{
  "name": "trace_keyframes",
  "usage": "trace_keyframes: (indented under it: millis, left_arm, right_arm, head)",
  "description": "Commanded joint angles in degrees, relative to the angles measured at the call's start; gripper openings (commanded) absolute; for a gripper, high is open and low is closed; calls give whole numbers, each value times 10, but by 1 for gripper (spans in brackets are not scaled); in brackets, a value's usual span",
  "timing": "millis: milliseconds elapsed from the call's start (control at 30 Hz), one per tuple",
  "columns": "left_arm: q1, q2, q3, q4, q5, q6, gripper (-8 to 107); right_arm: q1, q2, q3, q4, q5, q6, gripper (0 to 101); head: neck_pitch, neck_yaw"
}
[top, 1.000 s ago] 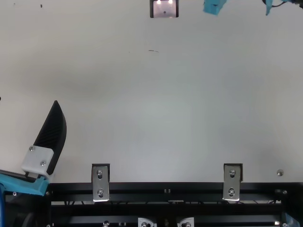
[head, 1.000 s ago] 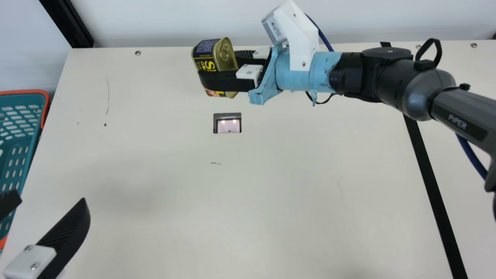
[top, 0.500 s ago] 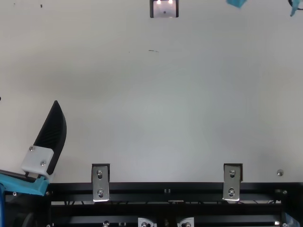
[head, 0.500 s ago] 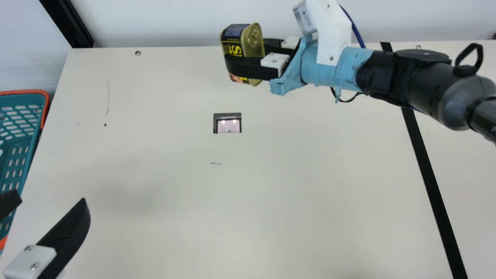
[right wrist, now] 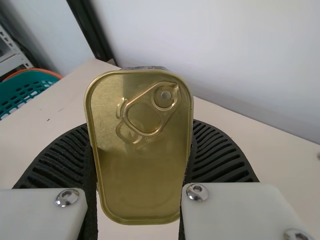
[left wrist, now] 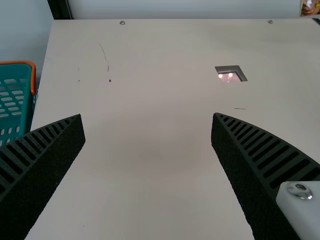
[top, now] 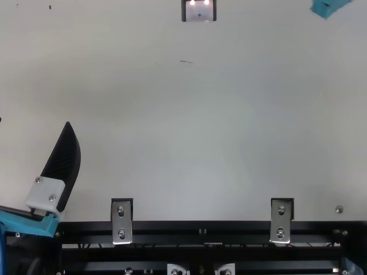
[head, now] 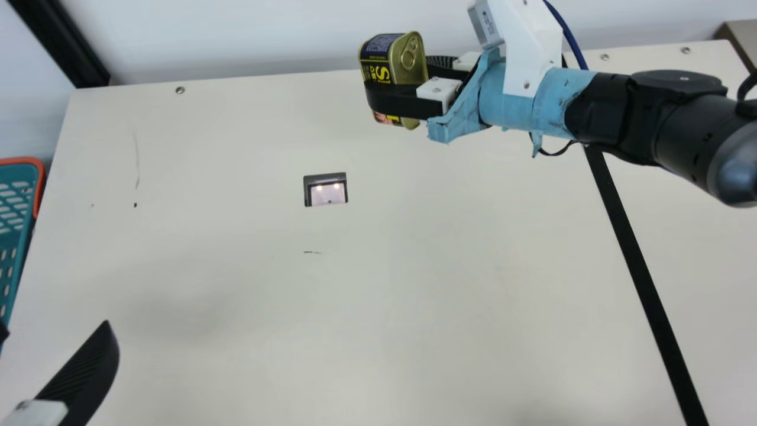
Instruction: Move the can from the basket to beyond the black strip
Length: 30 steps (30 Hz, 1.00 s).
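My right claw [right wrist: 141,131] grips the can [head: 381,65], my left claw [left wrist: 147,118] gapes; I should clear the strip [head: 635,257] before lowering.

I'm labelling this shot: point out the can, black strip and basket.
can [right wrist: 140,165], right wrist view, on its gold lid
black strip [head: 638,266], main view, on its long uncovered stretch
basket [left wrist: 33,80], left wrist view, on its orange rim

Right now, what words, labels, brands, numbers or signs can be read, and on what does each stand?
No whole word can be read.
Can: large yellow print on the side, partly covered by the right tool.
Same can: fine print on the dark part, too small.
Camera on the right arm: label too small.
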Motion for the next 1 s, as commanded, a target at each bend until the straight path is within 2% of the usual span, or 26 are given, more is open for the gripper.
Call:
trace_keyframes:
  millis: [0,300,633,767,967]
  left_arm:
    - [0,0,0,0,0,0,90]
    - [0,0,0,0,0,0,90]
    - [0,0,0,0,0,0,90]
    - [0,0,0,0,0,0,90]
    - [0,0,0,0,0,0,90]
  right_arm:
    - [-9,-14,9,-16,-10,13,0]
    - [-61,-80,46,-96,-36,84,0]
    - [-131,-151,74,-211,-40,173,0]
    - [-161,-173,79,-270,-44,218,0]
    - [-209,-190,63,-393,-33,296,0]
  head:
    - [-18,-17]
    - [-33,-84]
    - [-47,-132]
    - [-47,-132]
    - [-47,-132]
